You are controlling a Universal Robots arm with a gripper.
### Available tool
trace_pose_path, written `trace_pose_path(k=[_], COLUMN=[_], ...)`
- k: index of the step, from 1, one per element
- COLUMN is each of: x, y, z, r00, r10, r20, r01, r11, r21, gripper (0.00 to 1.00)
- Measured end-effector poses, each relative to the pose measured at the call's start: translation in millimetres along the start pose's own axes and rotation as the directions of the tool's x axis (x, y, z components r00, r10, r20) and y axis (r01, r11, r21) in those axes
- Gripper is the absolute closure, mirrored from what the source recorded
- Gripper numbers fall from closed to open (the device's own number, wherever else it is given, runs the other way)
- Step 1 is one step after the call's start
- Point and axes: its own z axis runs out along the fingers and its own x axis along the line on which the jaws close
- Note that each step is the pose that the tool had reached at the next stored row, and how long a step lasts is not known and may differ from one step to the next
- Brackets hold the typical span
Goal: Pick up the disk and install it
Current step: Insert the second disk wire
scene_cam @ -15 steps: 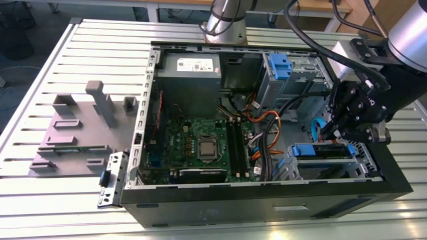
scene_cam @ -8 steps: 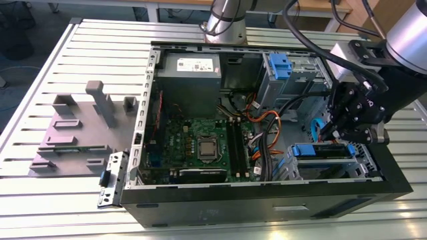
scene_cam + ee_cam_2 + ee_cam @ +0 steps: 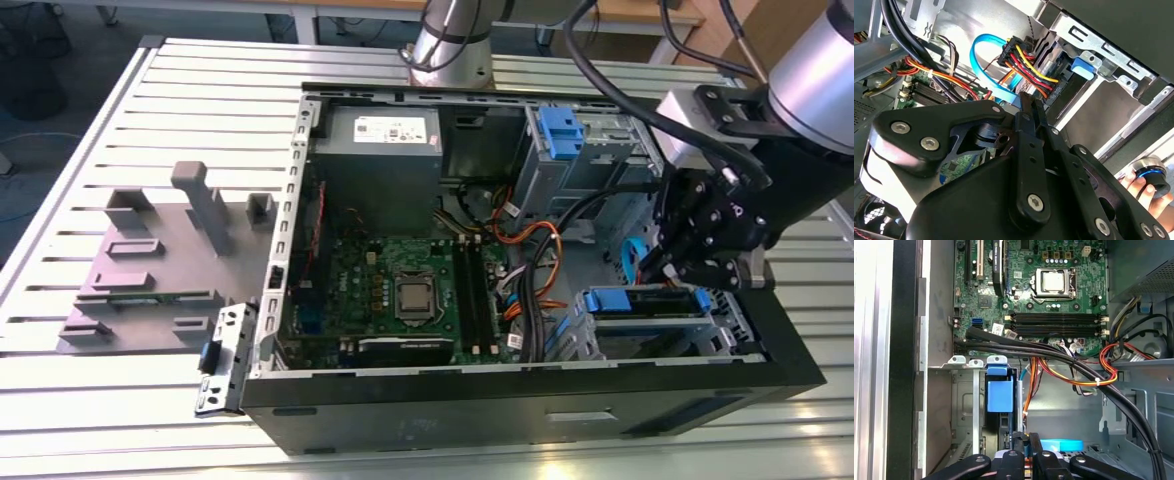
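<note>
Open desktop computer case (image 3: 534,400) lying on its side on a slatted metal counter (image 3: 160,90), with the motherboard (image 3: 400,290) and its processor socket (image 3: 1053,281) exposed. The black pincer (image 3: 694,270) hangs inside the case over the lower drive bay (image 3: 654,330), at the exterior view's right. In both wrist views its fingers (image 3: 1029,125) stand nearly closed with a small gap, most likely stopped by something between them. The disk (image 3: 647,300), in its blue carrier, sits in that grey metal bay just below the pincer; in the first wrist view the carrier's blue tab (image 3: 999,395) shows beside the bay wall. A bundle of red, yellow and black power wires (image 3: 1026,65) and a blue data cable (image 3: 989,65) lie near the fingertips. A grey power supply (image 3: 380,150) occupies the far corner.
</note>
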Motion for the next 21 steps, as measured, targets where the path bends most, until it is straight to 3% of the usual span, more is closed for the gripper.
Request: trace_pose_path(k=[12,21], x=[12.7,14.4], y=[-0.2,-0.4], z=[-0.5,-0.4], r00=[1.0,0.9999], r10=[0.0,-0.011], r20=[-0.0006,0.0], r01=[0.0,0.011], r11=[1.0,0.9999], r21=[0.0,-0.0003], gripper=[0.84,0.84])
